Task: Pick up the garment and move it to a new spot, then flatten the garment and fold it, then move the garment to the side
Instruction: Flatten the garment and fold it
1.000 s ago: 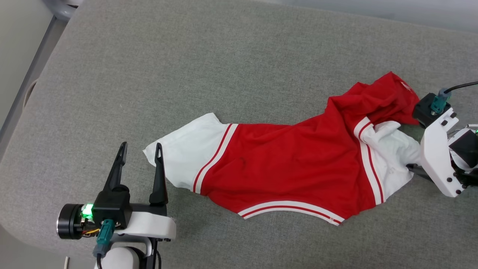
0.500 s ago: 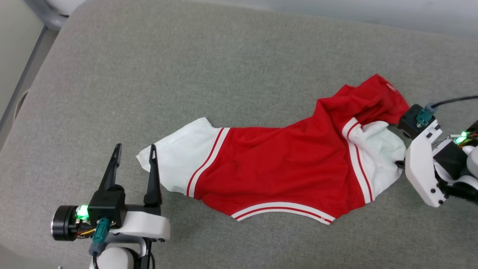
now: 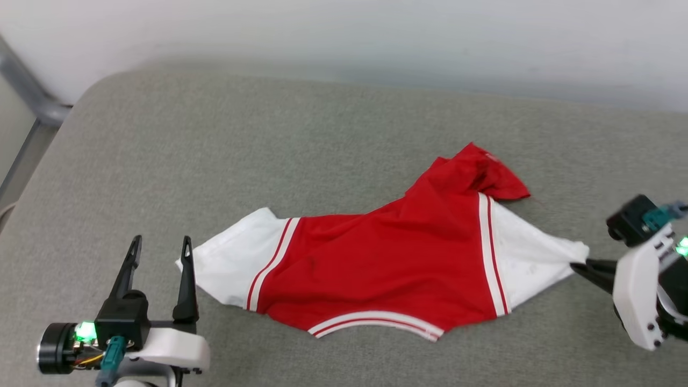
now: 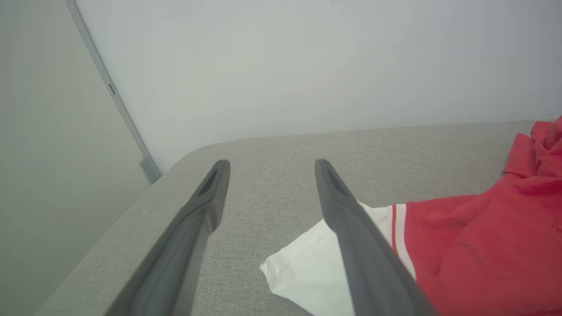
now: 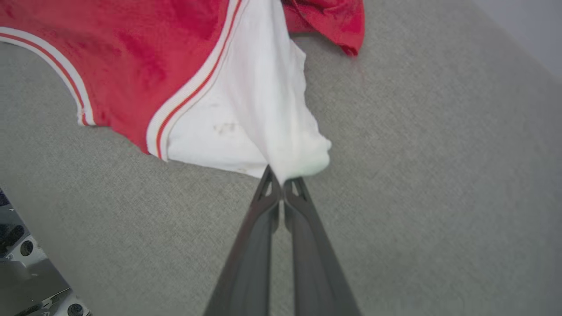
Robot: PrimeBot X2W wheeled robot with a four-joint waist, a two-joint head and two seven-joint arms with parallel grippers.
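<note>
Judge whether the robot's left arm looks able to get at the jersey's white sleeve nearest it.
Probably yes: the left end effector stands open beside that white sleeve, whose corner lies right by it on the grey cushion, with nothing between.

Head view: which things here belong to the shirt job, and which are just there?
Part of the job: garment; right gripper, shut on its white sleeve; left gripper, open beside the other sleeve.
Just there: grey padded surface; pale wall; metal rail.

The right gripper point(image 5: 281, 184) hides the pinched sleeve tip of the garment point(image 5: 246, 114)
</note>
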